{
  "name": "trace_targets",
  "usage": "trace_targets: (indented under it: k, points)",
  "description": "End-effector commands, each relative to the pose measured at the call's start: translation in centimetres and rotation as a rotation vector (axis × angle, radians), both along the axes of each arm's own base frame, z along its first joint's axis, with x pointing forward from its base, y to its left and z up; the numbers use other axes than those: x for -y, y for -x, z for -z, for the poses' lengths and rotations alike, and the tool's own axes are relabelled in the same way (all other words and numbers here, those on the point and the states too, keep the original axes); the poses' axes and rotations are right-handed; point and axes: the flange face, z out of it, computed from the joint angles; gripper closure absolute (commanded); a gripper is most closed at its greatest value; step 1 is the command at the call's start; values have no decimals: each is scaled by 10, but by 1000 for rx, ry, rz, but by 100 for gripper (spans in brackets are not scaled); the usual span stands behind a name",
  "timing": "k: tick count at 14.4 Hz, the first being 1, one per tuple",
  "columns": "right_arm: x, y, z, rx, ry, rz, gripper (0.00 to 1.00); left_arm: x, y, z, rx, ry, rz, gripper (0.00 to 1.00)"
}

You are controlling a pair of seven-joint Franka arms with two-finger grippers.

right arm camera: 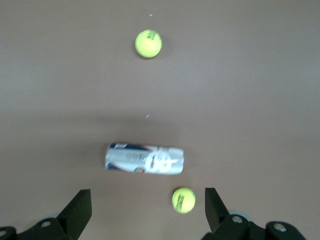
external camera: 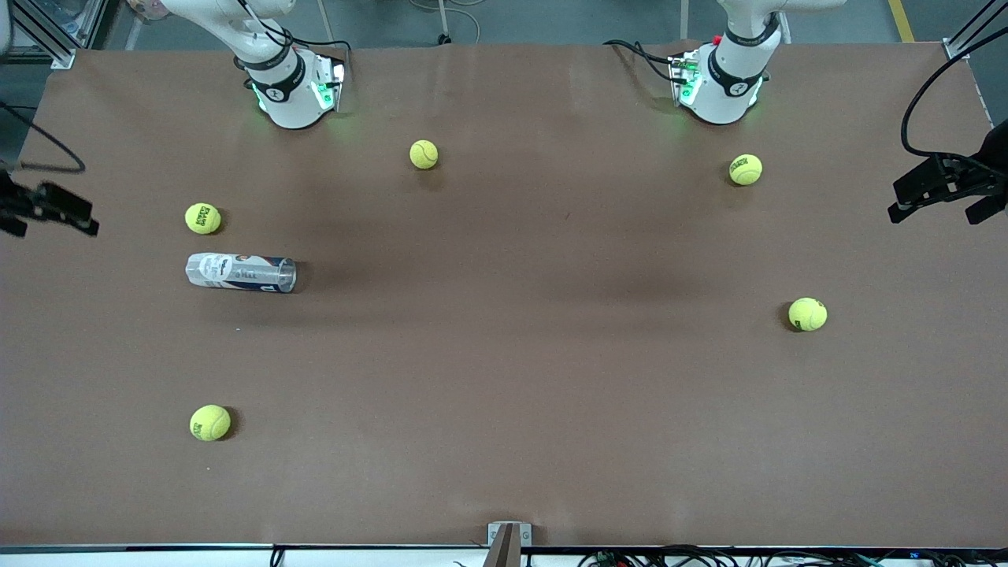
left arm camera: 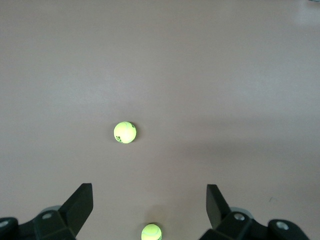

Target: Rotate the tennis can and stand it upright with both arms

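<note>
Though clear, white-and-navy-labelled tennis can (external camera: 240,272) sideways.

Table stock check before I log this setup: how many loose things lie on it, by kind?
Tennis balls: 5
Tennis can: 1, lying on its side
Total: 6

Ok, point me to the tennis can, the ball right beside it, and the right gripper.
tennis can (external camera: 240,272), front view, middle of its label as it lies on its side.
ball beside the can (external camera: 202,218), front view, its centre.
right gripper (right arm camera: 148,207), right wrist view, midway between its open fingertips.
</note>
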Motion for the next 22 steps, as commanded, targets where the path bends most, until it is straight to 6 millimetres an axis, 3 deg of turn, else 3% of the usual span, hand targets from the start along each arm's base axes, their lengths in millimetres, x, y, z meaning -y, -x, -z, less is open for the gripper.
trace_targets:
  k: [1,3,5,8,11,14,17,22]
  points:
    - [13,-22,28,-17,28,-5,0,-1,5,-6,5,-8,-3,0]
    - [23,-29,35,5,31,8,0,-1,4,-4,2,-6,-3,0]
    - [49,-24,43,-1,24,126,0,-2,5,-6,5,-6,-1,0]
    - [75,-14,63,-14,37,631,0,-5,5,-6,5,-5,2,0]
    - [71,-12,96,-37,76,1057,0,-5,6,-6,5,-6,5,0]
    - [69,-16,122,-58,114,1328,0,-7,5,-7,7,-7,3,0]
    - [59,-14,156,-69,116,1534,0,-4,6,-7,7,-8,5,0]
    - [28,2,241,-148,129,1724,0,-4,6,-6,5,-9,-1,0]
